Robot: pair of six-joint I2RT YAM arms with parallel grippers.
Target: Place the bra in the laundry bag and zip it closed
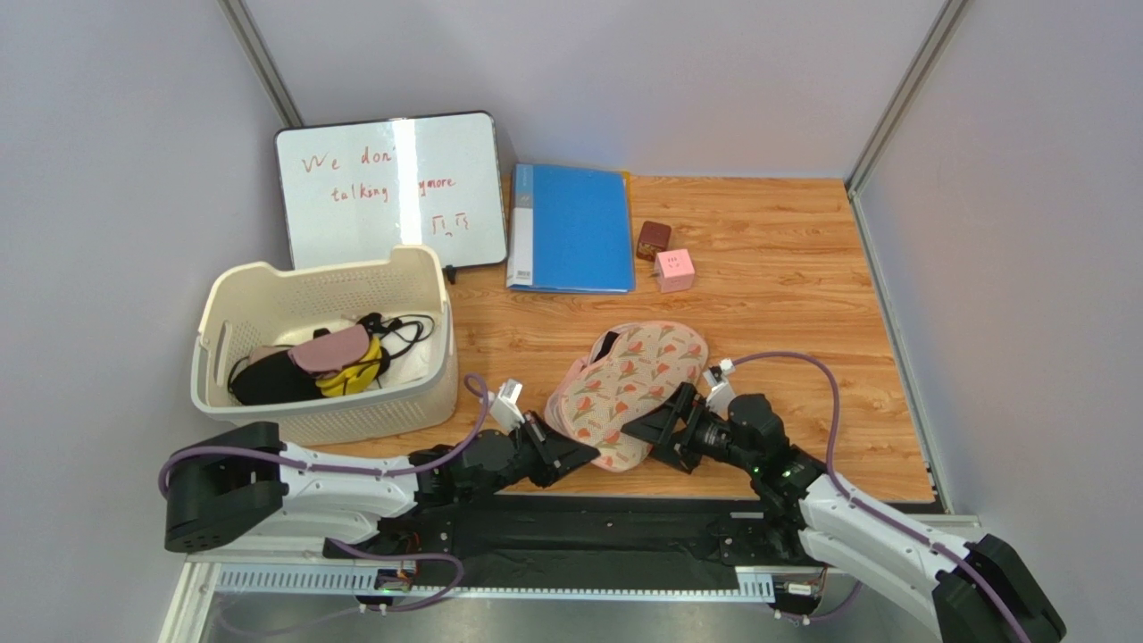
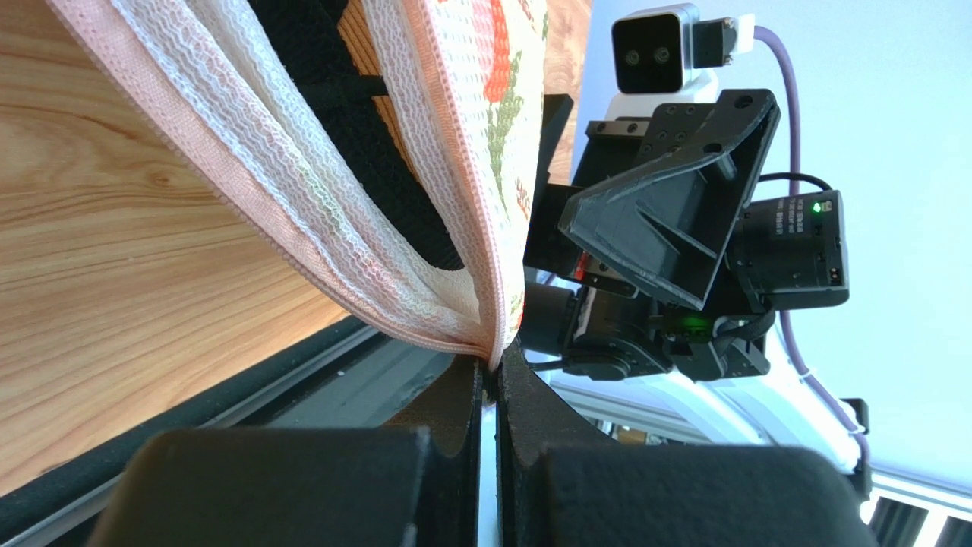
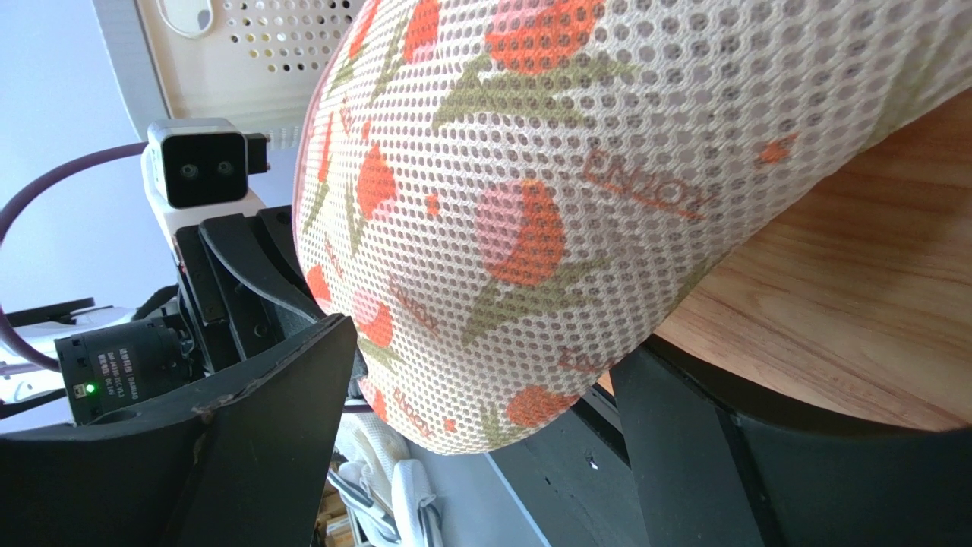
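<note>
While closed, left pincer [image 2: 494, 370] seemingly pinches laundry bag [image 2: 468, 171].

Top looks down; close wrist views seemingly share laundry bag [image 1: 631, 382].

This is a robotics lab test cell rather than a lived-in room. Plain pale panels [image 1: 107, 201] on metal posts [image 1: 262, 60] box in a wood-grain table [image 1: 792, 295]. A left arm [image 1: 336, 480] and a right arm [image 1: 859, 520], both black and white, are bolted to a dark rail [image 1: 590, 533] at the table's near edge. They trail purple cables [image 1: 805, 359] and carry wrist cameras [image 2: 653, 51]. The objects look like staged props: a hand-written whiteboard [image 1: 389, 188], a blue folder [image 1: 572, 228], a cream basket [image 1: 362, 409] of garments and a printed laundry bag [image 1: 631, 382].
</note>
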